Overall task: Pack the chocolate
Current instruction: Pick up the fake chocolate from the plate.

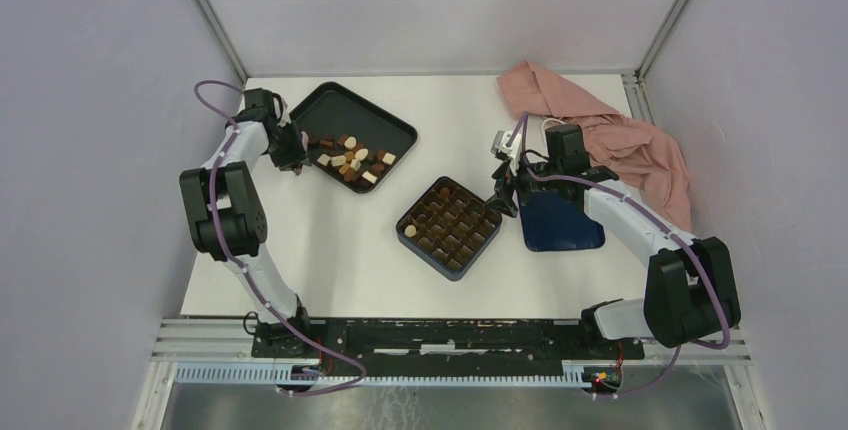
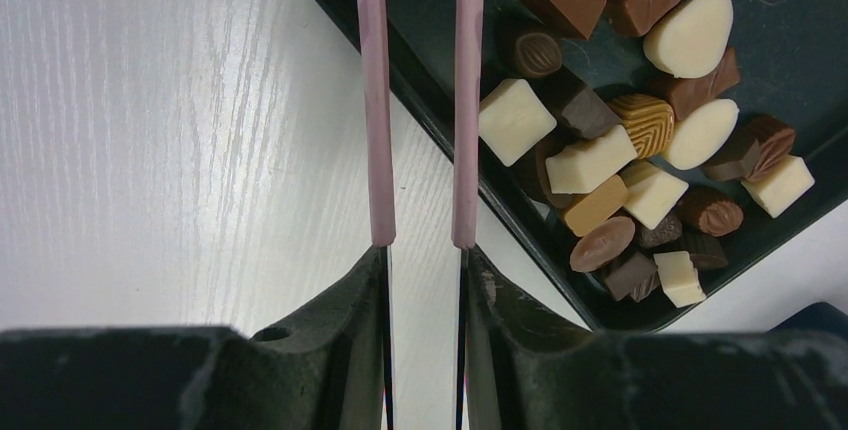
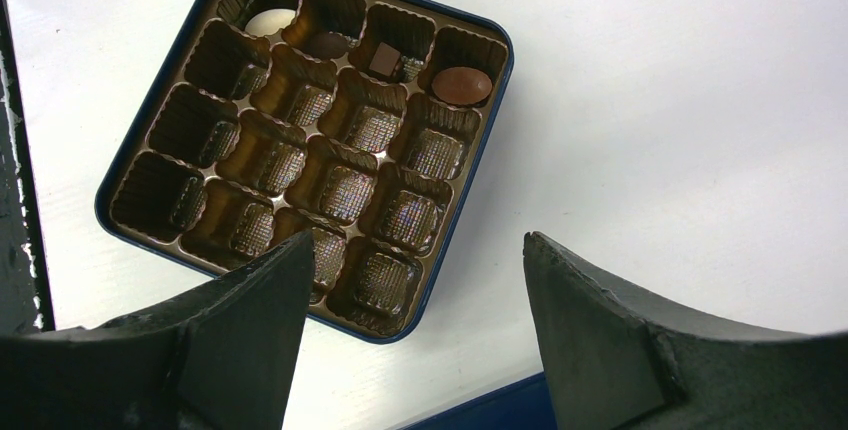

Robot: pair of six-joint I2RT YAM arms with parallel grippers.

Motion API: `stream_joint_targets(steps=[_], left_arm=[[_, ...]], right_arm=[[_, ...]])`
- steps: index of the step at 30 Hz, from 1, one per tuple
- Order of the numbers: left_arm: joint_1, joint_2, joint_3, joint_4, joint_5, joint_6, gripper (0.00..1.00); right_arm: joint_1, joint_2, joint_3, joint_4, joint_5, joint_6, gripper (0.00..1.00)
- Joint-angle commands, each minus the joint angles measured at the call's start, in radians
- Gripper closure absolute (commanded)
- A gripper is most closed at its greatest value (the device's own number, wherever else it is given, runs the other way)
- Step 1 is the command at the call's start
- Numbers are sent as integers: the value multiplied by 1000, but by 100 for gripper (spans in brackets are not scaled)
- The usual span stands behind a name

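Observation:
Loose chocolate [image 1: 352, 162] in dark, light brown and cream lies heaped in the black tray [image 1: 345, 105]. The left wrist view shows the chocolate [image 2: 600, 155] to the right of my left gripper [image 2: 420, 50]. Its two thin pink blades stand a little apart across the rim of the tray [image 2: 800, 10]. Only table and tray show between them, and their tips run off the top edge. The blue grid box [image 3: 345, 145] holds several pieces along one row, among them a brown oval [image 3: 461, 85]. My right gripper [image 3: 420, 250] hangs open and empty just right of the box [image 1: 452, 225].
A dark blue lid [image 1: 560, 222] lies flat under my right gripper [image 1: 503, 195], and its edge shows in the right wrist view [image 3: 500, 410]. A pink cloth [image 1: 620, 140] is bunched at the back right. Grey walls close in both sides and the back.

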Motion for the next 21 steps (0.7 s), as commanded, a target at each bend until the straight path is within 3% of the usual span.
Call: stream_joint_targets(steps=[1,21], left_arm=[[4,15,36,-15,28,53,64],[3,64,59,-23,75,53,61]], right_arm=[[-2,-16,39,18,-24,-11,18],[-2,-7,39,18,-18,-13,18]])
